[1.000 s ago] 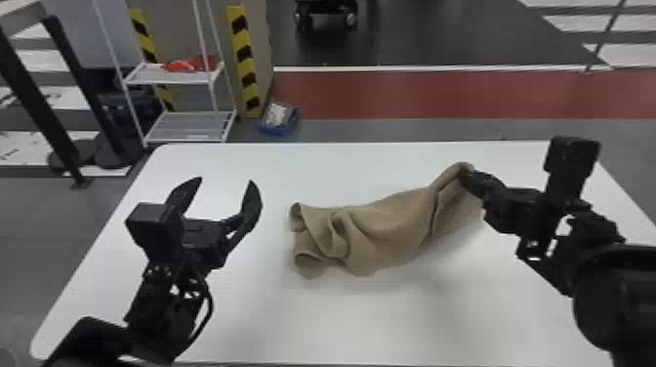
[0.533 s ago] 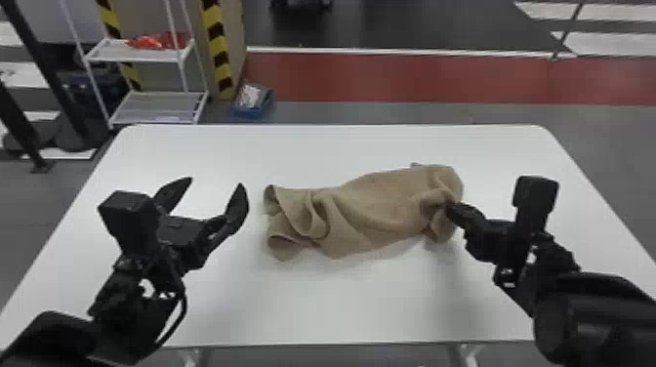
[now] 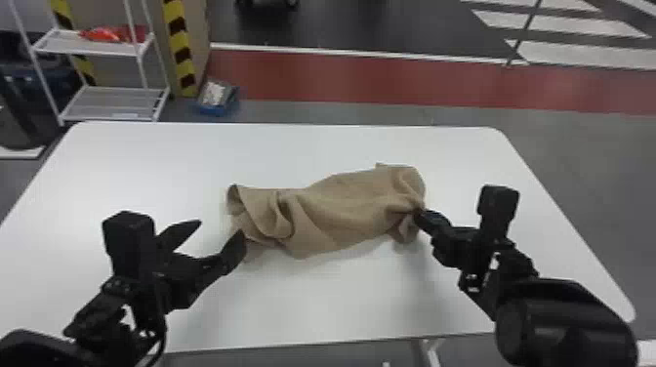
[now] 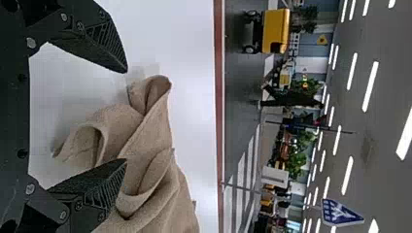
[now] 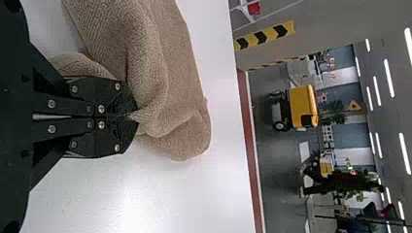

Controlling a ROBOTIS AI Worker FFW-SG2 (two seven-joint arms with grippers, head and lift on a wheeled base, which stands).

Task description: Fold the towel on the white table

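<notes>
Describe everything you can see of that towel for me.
The towel is plain light brown, of a soft, textured cloth. It lies crumpled on the white table, longer from side to side than front to back, with loose folds and a curled edge at its left end. At its right end, the right gripper pinches a bit of the cloth between closed fingers. The left gripper is open at the other end.
</notes>
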